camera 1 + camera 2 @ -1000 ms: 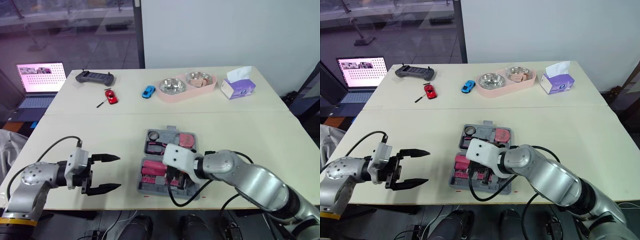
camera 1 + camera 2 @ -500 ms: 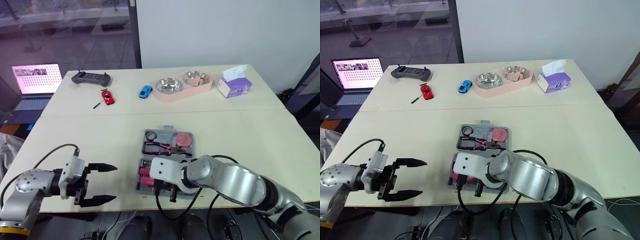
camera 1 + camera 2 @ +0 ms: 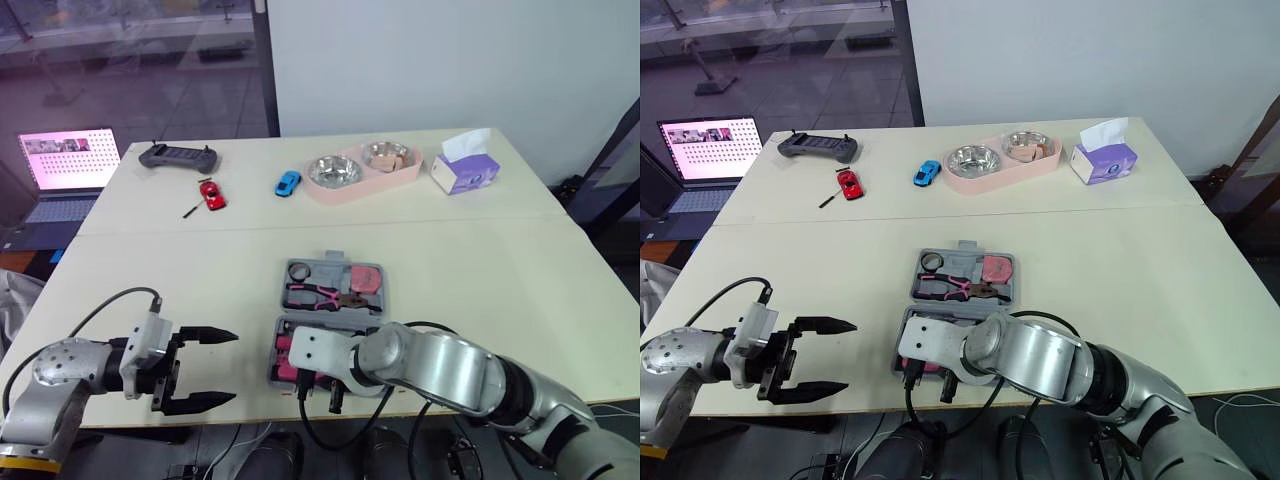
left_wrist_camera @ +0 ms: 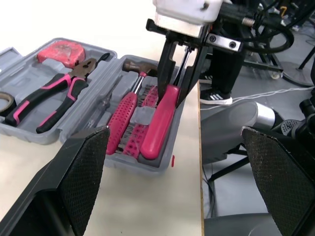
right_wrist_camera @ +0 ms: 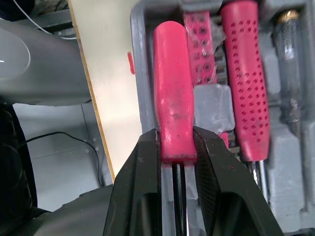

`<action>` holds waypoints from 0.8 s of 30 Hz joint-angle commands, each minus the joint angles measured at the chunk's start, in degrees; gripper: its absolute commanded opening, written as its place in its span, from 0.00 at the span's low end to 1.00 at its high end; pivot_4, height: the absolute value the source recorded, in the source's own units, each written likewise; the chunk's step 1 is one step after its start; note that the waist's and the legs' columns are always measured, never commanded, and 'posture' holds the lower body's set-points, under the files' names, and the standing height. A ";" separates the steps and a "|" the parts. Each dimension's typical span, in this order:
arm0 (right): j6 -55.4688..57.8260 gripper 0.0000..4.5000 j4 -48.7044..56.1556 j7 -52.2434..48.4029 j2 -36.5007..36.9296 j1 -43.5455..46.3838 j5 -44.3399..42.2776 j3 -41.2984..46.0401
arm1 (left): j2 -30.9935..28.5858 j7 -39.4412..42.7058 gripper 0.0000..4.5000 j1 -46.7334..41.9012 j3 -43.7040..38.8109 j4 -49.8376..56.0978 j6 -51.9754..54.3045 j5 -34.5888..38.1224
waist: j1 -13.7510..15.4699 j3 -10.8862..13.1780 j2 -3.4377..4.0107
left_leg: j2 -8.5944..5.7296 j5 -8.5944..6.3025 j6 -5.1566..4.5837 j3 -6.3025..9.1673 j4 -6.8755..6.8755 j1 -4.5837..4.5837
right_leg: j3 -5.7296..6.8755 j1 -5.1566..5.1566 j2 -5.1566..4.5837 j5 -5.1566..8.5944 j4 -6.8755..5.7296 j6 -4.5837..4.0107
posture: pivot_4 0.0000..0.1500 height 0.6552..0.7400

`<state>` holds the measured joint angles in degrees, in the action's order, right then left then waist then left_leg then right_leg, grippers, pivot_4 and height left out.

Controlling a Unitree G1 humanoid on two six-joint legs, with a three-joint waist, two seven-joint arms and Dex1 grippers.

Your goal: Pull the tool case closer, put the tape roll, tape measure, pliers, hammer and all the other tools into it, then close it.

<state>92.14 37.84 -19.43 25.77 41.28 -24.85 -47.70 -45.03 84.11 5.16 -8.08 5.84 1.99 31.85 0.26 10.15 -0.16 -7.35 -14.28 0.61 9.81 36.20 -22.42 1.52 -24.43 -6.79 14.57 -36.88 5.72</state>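
The right gripper [image 5: 175, 142] is down over the near half of the open tool case [image 4: 27, 136], at the table's near edge. Its two fingers [image 5: 147, 162] are closed against the end of the pink-handled screwdriver [image 5: 172, 98], one pad on each side where the dark shaft leaves the handle. The screwdriver lies in the slot nearest the case's outer wall. A small red mark [image 5: 131, 63] sits on the table edge just beside that wall.

Next to the gripper inside the same half are a pink rack of bits [image 5: 199, 44], then the hammer [image 4: 123, 115] with its dotted pink grip, then a slim clear-handled driver [image 5: 290, 59]. In the head views the right arm and its black cable cover most of this half.

Beyond the gripper, the far half holds the pliers [image 4: 54, 98], with the red tape measure [image 4: 61, 50] behind them and the dark tape roll [image 3: 303, 270] in its corner.

The left gripper [image 3: 232, 367] hovers over bare table, well apart from the case, fingers spread wide and holding nothing, pointing toward the case.

Far beyond both grippers are a laptop [image 3: 68, 160], a grey controller [image 3: 178, 155], a red toy car [image 3: 211, 193], a blue toy car [image 3: 288, 182], a pink tray [image 3: 335, 195] with two steel bowls, and a tissue box [image 3: 465, 170].
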 commanded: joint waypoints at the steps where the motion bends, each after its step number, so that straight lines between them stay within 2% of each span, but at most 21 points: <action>1: -0.04 0.09 -0.01 0.77 -0.85 0.20 0.29 -0.27 | -0.31 -0.07 1.00 -0.59 -0.77 1.28 0.10 0.87 | 0.00 0.00 0.00 | 0.01 0.01 0.02 0.00 0.00 0.00 | 0.00 0.00 0.01 -0.01 0.00 -0.01 | 1.00 0.97; 23: -5.16 0.09 -3.80 1.79 -1.22 0.17 2.47 -3.48 | -0.08 -0.88 1.00 -0.70 -0.99 1.42 0.14 0.89 | -0.98 0.00 0.00 | 0.08 0.10 0.16 0.01 -0.03 0.04 | 0.00 -0.02 0.07 -0.07 -0.07 -0.09 | 1.00 0.97; 24: -5.30 0.20 -3.83 1.81 -1.19 0.20 2.55 -3.53 | -0.07 -0.91 1.00 -0.71 -0.99 1.39 0.13 0.88 | -0.98 0.00 0.00 | 0.08 0.10 0.17 0.01 -0.03 0.04 | 0.00 -0.02 0.07 -0.07 -0.07 -0.09 | 1.00 0.97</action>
<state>87.40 33.95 -17.99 24.70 41.28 -23.30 -50.96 -45.01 83.34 4.63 -8.08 5.91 2.30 31.87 -0.71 10.15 -0.17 -7.27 -14.18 0.78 9.82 36.17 -22.38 1.52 -24.45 -6.72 14.51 -36.95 5.63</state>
